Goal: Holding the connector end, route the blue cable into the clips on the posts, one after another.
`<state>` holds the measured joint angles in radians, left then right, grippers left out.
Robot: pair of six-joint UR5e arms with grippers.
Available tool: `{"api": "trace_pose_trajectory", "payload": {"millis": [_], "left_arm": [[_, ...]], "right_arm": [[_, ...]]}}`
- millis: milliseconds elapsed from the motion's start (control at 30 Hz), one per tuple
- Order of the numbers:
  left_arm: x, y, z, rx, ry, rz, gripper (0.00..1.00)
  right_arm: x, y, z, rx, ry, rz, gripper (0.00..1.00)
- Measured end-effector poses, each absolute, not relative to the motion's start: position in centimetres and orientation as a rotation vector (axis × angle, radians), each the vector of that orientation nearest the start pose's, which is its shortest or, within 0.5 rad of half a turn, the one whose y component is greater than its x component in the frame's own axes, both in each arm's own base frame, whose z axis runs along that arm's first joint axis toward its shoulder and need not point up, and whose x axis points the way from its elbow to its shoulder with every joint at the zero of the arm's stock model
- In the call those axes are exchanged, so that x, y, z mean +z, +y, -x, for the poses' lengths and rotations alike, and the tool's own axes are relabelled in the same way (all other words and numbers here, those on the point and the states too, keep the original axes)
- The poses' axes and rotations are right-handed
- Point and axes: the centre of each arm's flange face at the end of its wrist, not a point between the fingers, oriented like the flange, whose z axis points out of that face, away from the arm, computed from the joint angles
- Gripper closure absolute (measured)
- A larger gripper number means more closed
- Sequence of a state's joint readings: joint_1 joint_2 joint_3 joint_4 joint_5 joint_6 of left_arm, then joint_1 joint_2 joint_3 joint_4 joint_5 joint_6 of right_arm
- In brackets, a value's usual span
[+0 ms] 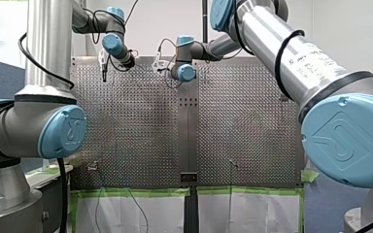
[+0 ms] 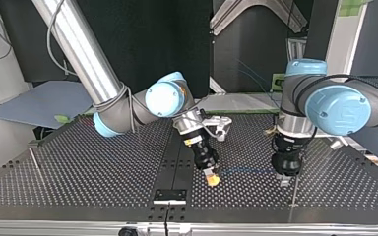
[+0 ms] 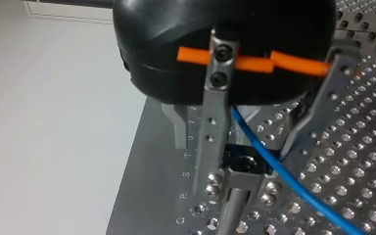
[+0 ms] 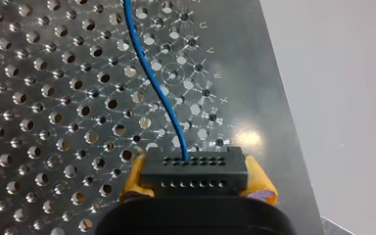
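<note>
Right wrist view: my right gripper (image 4: 197,180) has its yellow pads pinching the black rectangular multi-hole connector (image 4: 194,167). The thin blue cable (image 4: 149,73) runs from it over the perforated metal table (image 4: 54,122). Left wrist view: my left gripper (image 3: 249,161) has its metal fingers by the cable, behind the two spread metal arms of the clip (image 3: 242,166) on the post (image 3: 232,210).
</note>
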<state>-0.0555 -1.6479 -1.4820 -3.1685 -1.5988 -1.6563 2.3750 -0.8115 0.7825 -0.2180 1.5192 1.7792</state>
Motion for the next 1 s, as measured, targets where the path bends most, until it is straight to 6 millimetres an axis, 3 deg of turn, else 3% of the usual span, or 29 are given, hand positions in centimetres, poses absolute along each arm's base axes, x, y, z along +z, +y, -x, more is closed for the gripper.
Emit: {"api": "trace_pose_trajectory", "payload": {"millis": [33,67,133,200,733,1000], "left_arm": [[49.0,-15.9,-51.5,-0.088,1.585,0.045,0.79],[49.0,-15.9,-51.5,-0.088,1.584,0.045,0.79],[49.0,-15.9,-51.5,-0.088,1.583,0.045,0.94],[49.0,-15.9,-51.5,-0.088,1.582,0.045,1.0],[49.1,-16.0,-51.6,-0.101,1.576,0.057,1.0],[48.8,-16.4,-51.6,-0.11,1.581,0.061,1.0]], "right_arm": [[41.0,-45.9,-67.6,-2.762,0.978,2.002,1.0],[41.0,-45.9,-67.6,-2.762,0.978,2.003,1.0],[41.0,-45.9,-67.6,-2.762,0.979,2.003,1.0],[41.0,-46.0,-67.6,-2.761,0.979,2.004,1.0],[40.7,-46.0,-67.5,-2.752,0.984,2.015,1.0],[39.0,-46.1,-67.0,-2.708,1.013,2.061,1.0]]}}
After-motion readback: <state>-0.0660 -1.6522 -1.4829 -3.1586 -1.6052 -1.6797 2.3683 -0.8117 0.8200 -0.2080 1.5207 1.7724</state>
